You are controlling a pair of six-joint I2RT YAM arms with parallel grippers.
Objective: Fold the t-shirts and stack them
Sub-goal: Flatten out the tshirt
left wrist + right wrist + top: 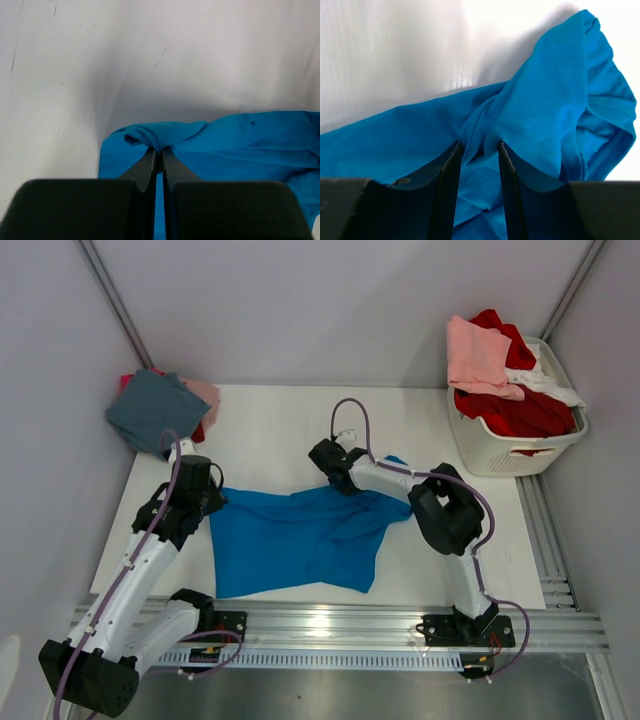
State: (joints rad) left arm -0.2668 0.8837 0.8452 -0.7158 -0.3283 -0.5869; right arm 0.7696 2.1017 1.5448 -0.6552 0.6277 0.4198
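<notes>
Overhead, a white table (280,430) holds one bright blue t-shirt (295,540), lying open and rumpled near the middle between the two robot arms, not yet folded. The left gripper (158,150) is closed tight on a bunched corner at the shirt's left edge. The right gripper (480,147) stands over the shirt's far right edge with its jaws narrow but apart, a raised ridge of blue cloth between them, not visibly clamped. At the table's far left corner sits a small stack: a folded dusty teal t-shirt (150,410) on top, with edges of pink cloth (205,392) and red cloth (198,430) showing beneath it, so a few shirts appear to be finished. At the far right stands a white slatted laundry basket (520,455), heaped with a red t-shirt (510,415), a pale pink t-shirt (475,355) draped over its rim and a white t-shirt (545,385). The task looks roughly half done: the blue shirt needs folding and stacking, and the basket's shirts remain.
</notes>
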